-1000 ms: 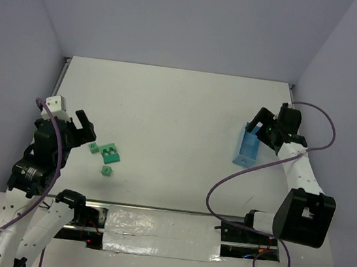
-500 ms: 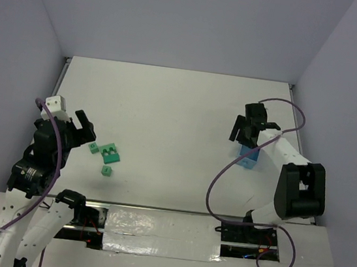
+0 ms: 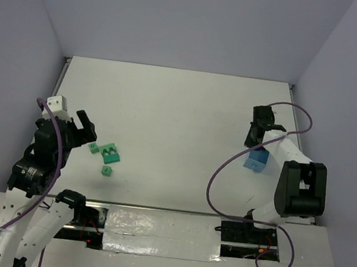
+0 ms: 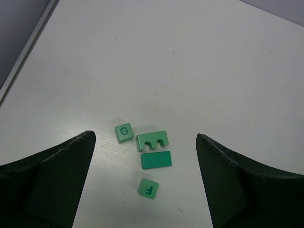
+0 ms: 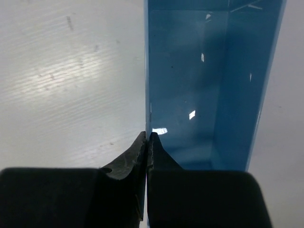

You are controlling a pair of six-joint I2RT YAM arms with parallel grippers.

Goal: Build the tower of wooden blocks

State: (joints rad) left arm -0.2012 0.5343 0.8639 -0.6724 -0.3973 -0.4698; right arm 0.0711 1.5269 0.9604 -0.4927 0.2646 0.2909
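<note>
At the near left, our left gripper is hovering wide open, holding nothing, above four small matte green painted wood blocks. They are lying unstacked on the white table: a G-lettered cube, an arched block and an F-lettered cube around a flat brick. At the right, our right gripper, open a second ago, is now pinching the thin wall of the glossy light blue plastic tray. We are judging the tower unstarted, and no red piece is showing.
</note>
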